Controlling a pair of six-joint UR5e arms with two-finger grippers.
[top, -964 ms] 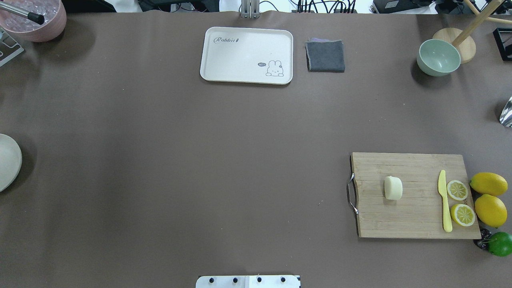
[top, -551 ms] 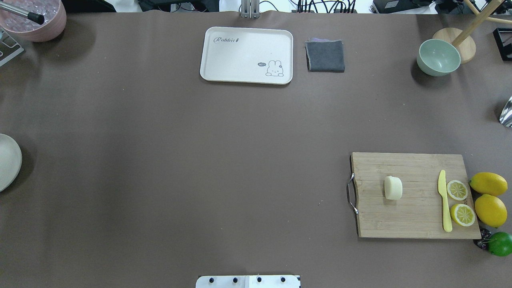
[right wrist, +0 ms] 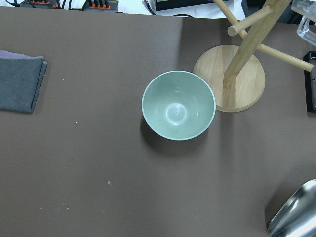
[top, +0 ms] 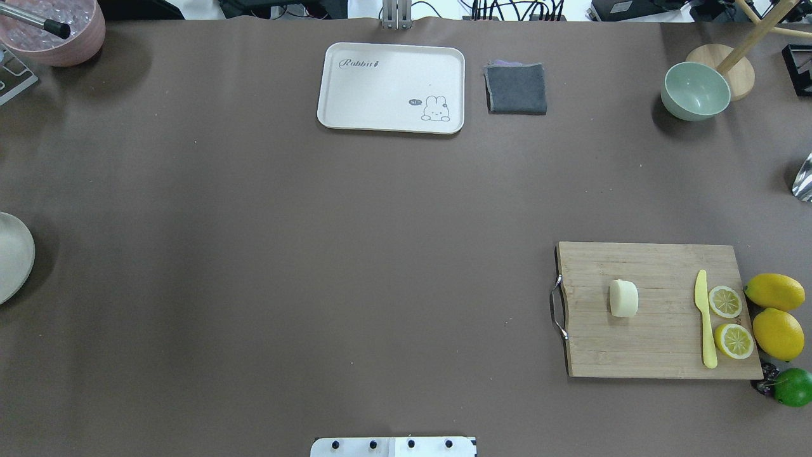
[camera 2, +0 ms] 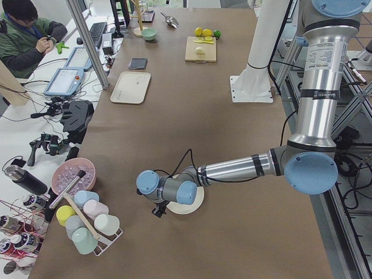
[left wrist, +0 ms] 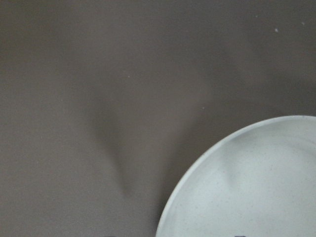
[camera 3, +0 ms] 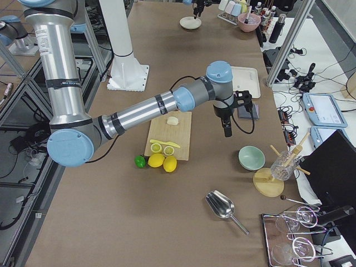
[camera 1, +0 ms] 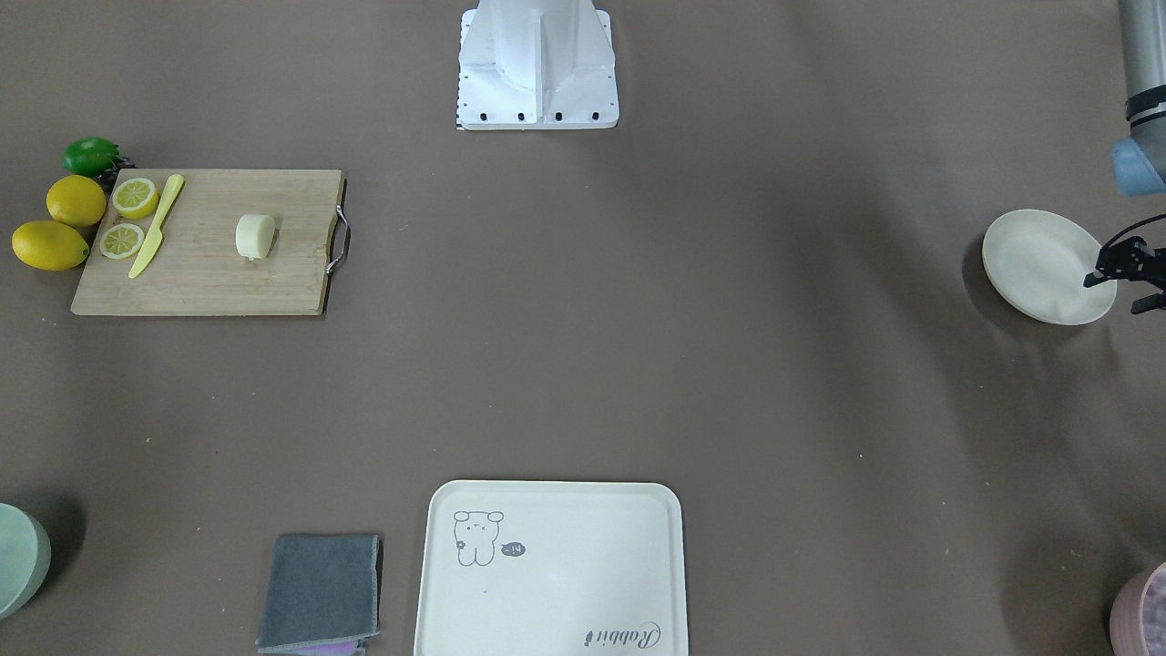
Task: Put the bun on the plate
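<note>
The bun [top: 623,298] lies on the cutting board [top: 660,339], well apart from the plate [camera 1: 1038,260]. The left gripper [camera 1: 1113,288] hangs, apparently, over the plate's rim. The right gripper [camera 3: 226,129] hovers beyond the board. Both grippers' fingers are wide apart; I cannot tell whether the left's are moving.

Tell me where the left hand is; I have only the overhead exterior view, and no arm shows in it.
Observer: In the front-facing view the left hand hangs at the plate, over the rim on the side away from the bun. Nothing lies on the plate.
Operator: Give me the right hand now.
Observer: The exterior right view shows the right hand in the air past the cutting board, not touching the bun.
Operator: Report what its wrist camera sees.
Observer: A green bowl beside a wooden stand; no bun in that view.
</note>
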